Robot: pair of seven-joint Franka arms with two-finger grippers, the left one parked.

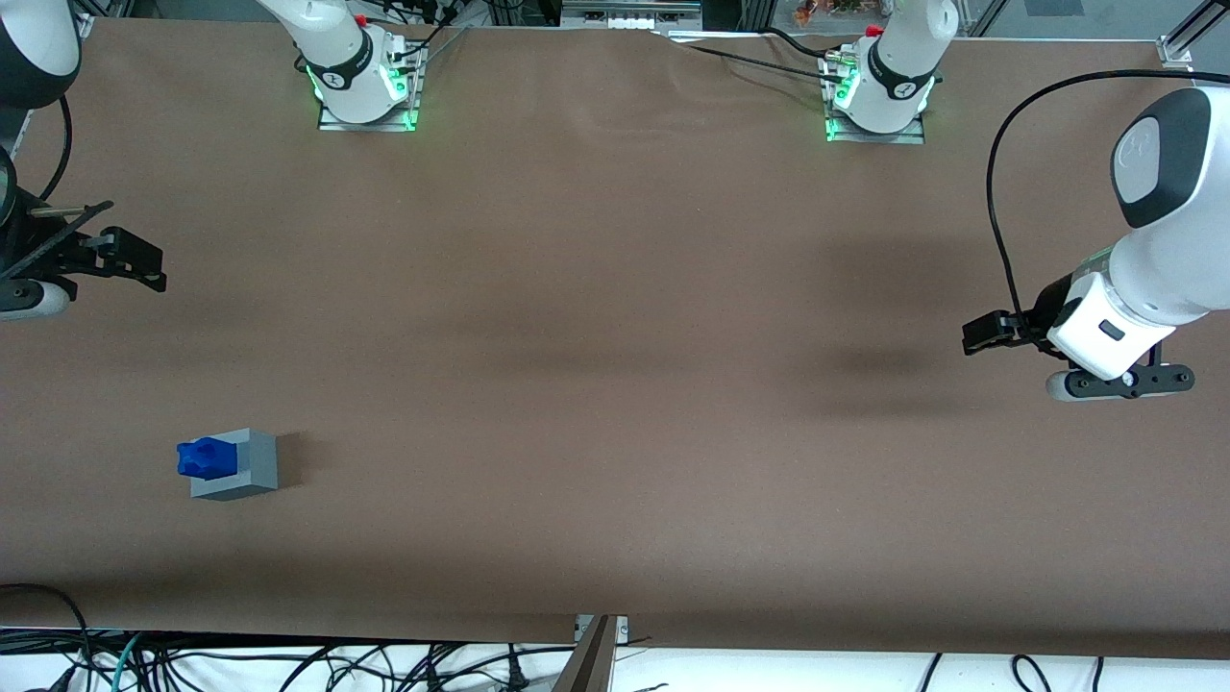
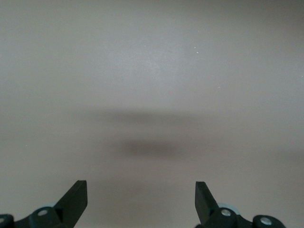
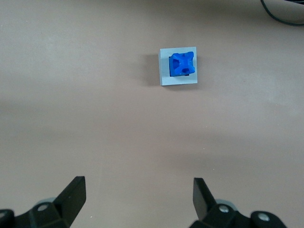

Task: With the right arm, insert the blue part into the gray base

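Blue part (image 1: 206, 457): seated in gray base (image 1: 252, 468) on counter (image 1: 615, 384), working arm's end; judged light, rigid, slick plastic, best pinched across its knobby sides. Tool (image 3: 137, 199): spread wide, empty, raised well apart from it

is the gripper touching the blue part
Apart. Right wrist view shows bare table between the open gripper and the blue part, which sits in the gray base.

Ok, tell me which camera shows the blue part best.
The right wrist view: it looks straight down on the blue part sitting in the gray base, with the open gripper well clear of it. The front view shows it small and from the side. The left wrist view shows only bare table.
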